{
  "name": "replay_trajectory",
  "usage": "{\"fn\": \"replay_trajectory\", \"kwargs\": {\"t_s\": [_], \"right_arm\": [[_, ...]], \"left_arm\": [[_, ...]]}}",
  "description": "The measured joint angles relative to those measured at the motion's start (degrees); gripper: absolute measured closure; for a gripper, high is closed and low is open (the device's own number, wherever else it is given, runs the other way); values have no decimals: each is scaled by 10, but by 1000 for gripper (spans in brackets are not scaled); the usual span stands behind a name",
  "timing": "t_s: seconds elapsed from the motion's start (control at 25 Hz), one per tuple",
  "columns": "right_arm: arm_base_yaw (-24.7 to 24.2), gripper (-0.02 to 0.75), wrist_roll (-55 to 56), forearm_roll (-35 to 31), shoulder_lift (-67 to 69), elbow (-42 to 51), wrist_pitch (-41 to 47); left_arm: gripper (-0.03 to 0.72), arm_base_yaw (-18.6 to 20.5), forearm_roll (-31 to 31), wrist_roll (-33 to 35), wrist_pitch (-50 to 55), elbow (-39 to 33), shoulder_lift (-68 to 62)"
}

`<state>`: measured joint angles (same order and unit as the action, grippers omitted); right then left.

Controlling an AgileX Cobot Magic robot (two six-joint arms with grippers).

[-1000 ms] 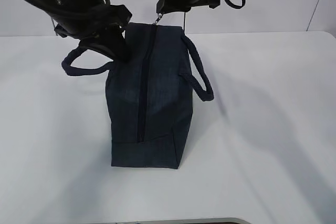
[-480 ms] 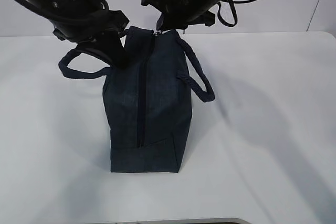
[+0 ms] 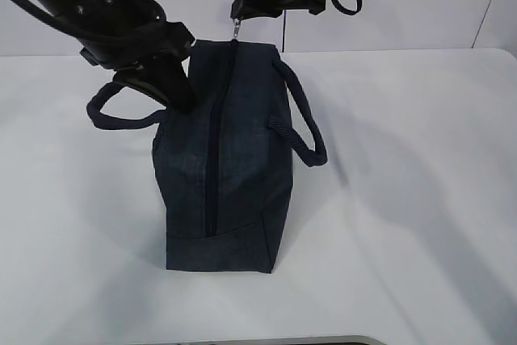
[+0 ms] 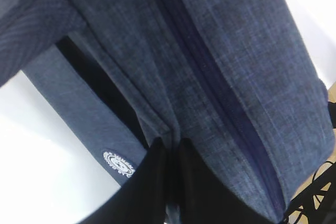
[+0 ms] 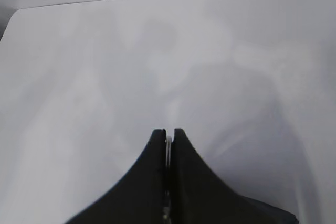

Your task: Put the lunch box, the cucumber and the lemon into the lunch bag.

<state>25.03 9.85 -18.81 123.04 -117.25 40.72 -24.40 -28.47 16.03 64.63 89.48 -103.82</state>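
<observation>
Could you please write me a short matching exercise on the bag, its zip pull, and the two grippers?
Column A:
1. lunch bag
2. ring pull
3. left gripper
4. right gripper

Column B:
a. pinches a fold of navy fabric
b. stands zipped on the white table
c. shut on thin metal
d. hangs above the bag's far end

Pairs: 1-b, 2-d, 3-a, 4-c

— What do we see on the table (image 3: pixel 404 199)?
— We see the bag (image 3: pixel 222 167) upright, zip closed. Our left gripper (image 3: pixel 166 86) presses its far left side by a handle; our right gripper (image 3: pixel 242 14) holds the zip pull (image 3: pixel 236 28) above the far end.
</observation>
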Motion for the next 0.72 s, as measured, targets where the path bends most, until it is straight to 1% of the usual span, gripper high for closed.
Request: {"fn": "replay_trajectory", "kwargs": {"t_s": [0.24, 0.72], "right_arm": [[-2, 732, 0, 7, 30, -18, -1], [-31, 732, 7, -22, 78, -24, -10]], "left_arm": [[689, 0, 0, 5, 1, 0, 0], [689, 0, 0, 6, 2, 0, 4]]}}
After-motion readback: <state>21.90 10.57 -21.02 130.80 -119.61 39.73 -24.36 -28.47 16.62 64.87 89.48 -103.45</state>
